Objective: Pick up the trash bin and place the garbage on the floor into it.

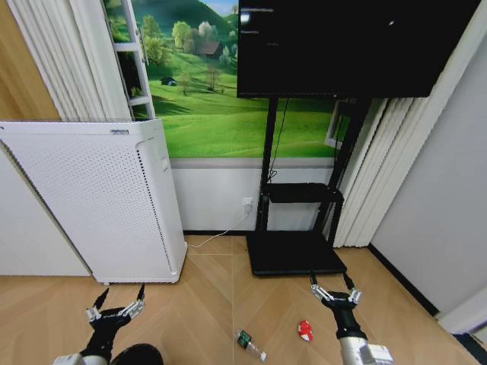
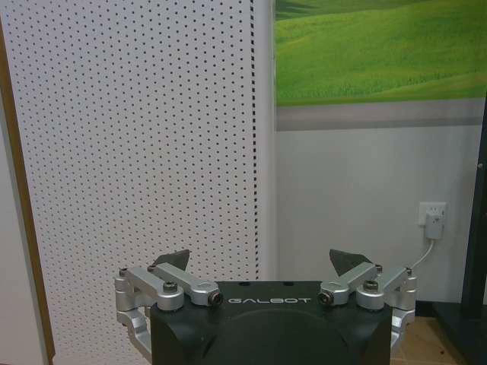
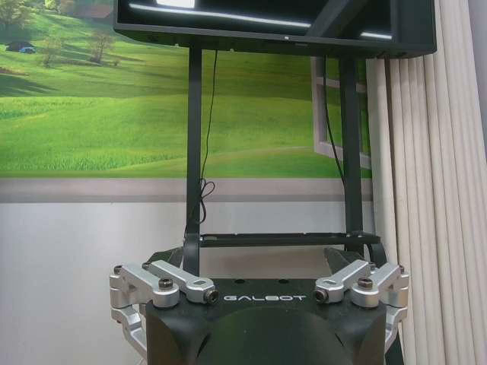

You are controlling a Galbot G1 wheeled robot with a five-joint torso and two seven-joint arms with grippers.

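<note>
Two end effectors hang low over the floor (image 1: 198, 304), a tan chevron parquet: the left end effector (image 1: 120, 299) near the foot of one tall white perforated appliance (image 1: 99, 198), the right end effector (image 1: 332, 284) in front of the flat black base of one TV stand (image 1: 295, 252). Both have their fingers spread wide apart with nothing between them. From the head view, two pieces of garbage lie on the floor between the arms, nearer the right one: one clear plastic bottle (image 1: 249, 344) with a green label, lying on its side, and one red-and-white crumpled scrap (image 1: 305, 330) just beside the right arm, well apart from the bottle. At the bottom edge of that view, beside the left arm, a rounded black shape (image 1: 137, 355) shows; whether it is the trash bin cannot be told. The left wrist view adds the left end effector (image 2: 265, 262) facing the appliance's dotted side, plus one white wall socket (image 2: 432, 216) with a plug and cable. The right wrist view shows the right end effector (image 3: 257, 259) facing the stand's two black posts, a low shelf, the dark screen (image 3: 274, 23) above, a green meadow mural (image 3: 91, 106) and a pleated curtain (image 3: 434, 190).
</note>
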